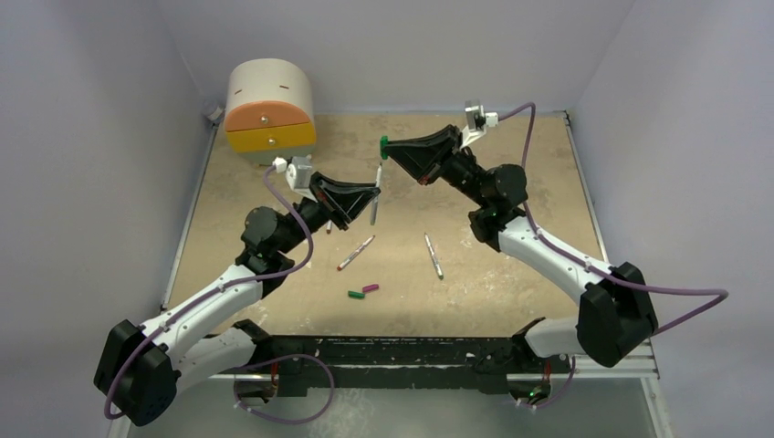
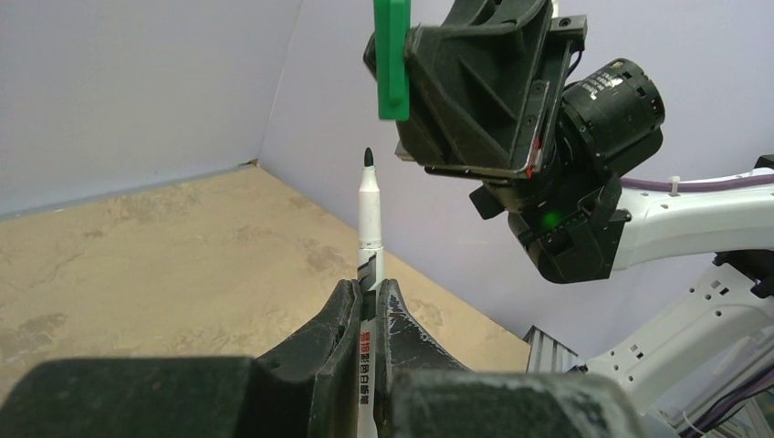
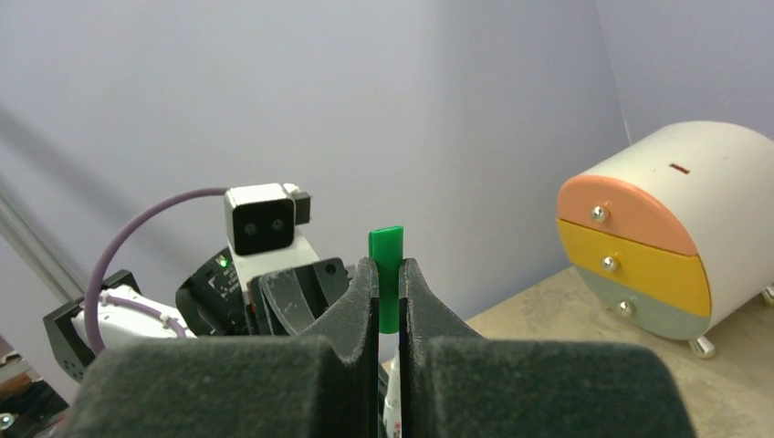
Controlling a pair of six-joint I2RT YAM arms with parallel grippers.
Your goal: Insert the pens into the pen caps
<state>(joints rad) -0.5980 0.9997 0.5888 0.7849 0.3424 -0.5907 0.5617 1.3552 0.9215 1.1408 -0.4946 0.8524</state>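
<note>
Left tool (image 2: 368, 292) grips a pen (image 2: 370, 210) (dark tip clear only wrist-side); right tool (image 3: 390, 274) grips green cap (image 3: 386, 245).

Top external is looking down from high behind the near edge over the whole tabletop (image 1: 429, 308); left wrist is looking close along left tool (image 2: 368, 290), right wrist along right tool (image 3: 390, 274), each seeing the other
</note>
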